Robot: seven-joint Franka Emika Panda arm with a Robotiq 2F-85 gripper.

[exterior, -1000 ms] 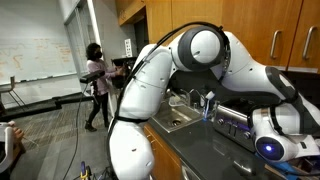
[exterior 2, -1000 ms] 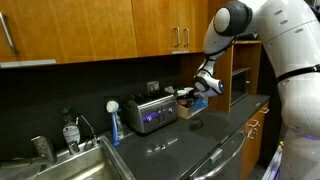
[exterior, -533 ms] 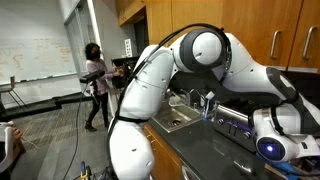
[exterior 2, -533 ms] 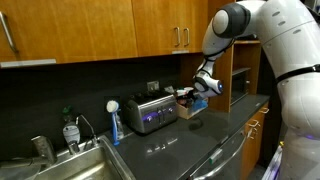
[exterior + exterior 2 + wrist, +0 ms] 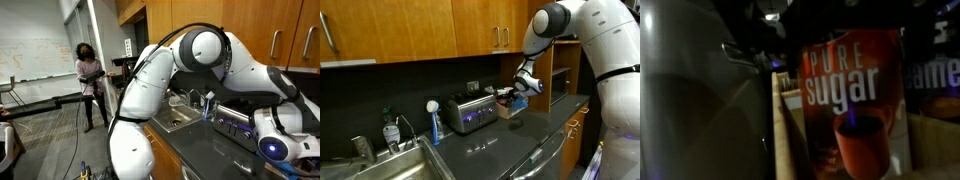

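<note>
1. Where the dark worktop runs along the wall in an exterior view, your end effector hangs just above a small wooden box. It reaches down from the upper right on the white arm.
2. Your end effector's fingers are mostly open. No picture shows them clearly enough to tell whether they pinch anything.
3. That wooden box stands on the worktop just beside the right end of a silver toaster; you cannot tell whether the two touch.
4. Seen in the wrist view, a red-brown sugar packet fills the middle of the picture. It stands upright in the box and reads "PURE sugar" above a drawing of a cup.
5. Left of the sugar packet, a pale wall of the wooden box rises upright, and past it lies the toaster's dull metal side.
6. Right of the sugar packet sits a second packet, blurred and cut off at the edge, its lettering only partly readable.
7. Left of the toaster in an exterior view, a dish brush with a blue handle stands upright. Further left come a bottle and a steel sink at the lower left.
8. Wooden cabinets hang on the wall above the worktop.
9. In an exterior view filled by the arm, a person stands well apart in the room behind.
</note>
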